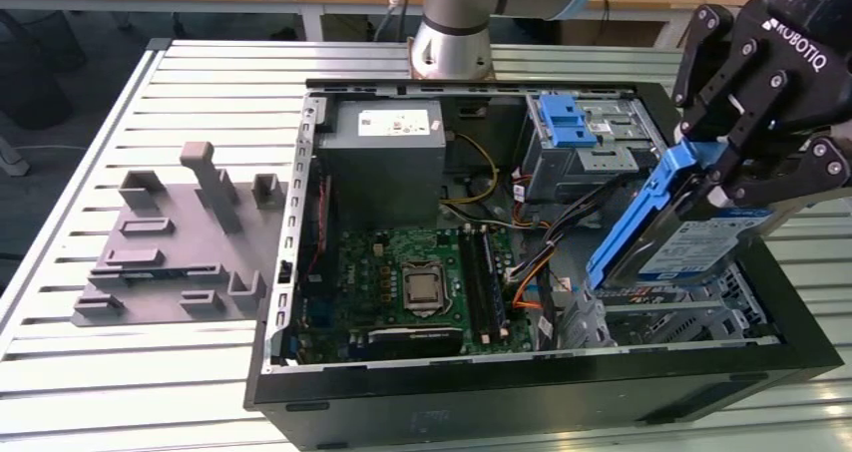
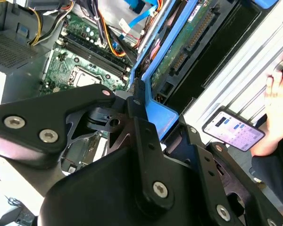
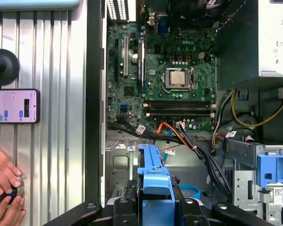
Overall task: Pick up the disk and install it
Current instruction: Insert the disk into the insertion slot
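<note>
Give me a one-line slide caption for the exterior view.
Black gripper holds the flat, blue-framed silver-grey rectangular disk tilted over the open black metal computer case, at the exterior view's right.

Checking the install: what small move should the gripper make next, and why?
Probably level the disk and ease it down toward the silver bay below: the gripper holds it steeply tilted above the case, not yet seated.
</note>
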Controlling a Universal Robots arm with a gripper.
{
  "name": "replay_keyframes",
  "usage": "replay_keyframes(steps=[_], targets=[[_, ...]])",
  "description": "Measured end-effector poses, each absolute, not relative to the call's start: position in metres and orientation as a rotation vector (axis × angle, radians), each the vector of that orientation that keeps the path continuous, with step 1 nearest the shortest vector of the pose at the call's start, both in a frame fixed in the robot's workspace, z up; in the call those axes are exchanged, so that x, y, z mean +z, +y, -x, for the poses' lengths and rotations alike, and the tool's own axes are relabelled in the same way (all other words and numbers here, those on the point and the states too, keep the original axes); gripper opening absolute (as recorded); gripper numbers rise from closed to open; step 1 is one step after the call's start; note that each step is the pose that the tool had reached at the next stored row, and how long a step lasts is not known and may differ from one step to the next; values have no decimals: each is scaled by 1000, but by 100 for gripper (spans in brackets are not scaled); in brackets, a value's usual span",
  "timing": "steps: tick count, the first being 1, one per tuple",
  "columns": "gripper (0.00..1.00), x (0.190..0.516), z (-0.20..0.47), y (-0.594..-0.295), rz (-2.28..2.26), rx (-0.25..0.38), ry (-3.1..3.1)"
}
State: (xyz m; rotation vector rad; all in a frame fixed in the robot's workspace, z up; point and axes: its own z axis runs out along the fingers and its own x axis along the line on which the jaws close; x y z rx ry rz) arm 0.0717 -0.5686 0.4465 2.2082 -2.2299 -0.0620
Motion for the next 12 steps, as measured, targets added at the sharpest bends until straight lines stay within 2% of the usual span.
replay_keyframes(steps=[12], targets=[[36,441,-79,-576,-2211,-69,-2232]])
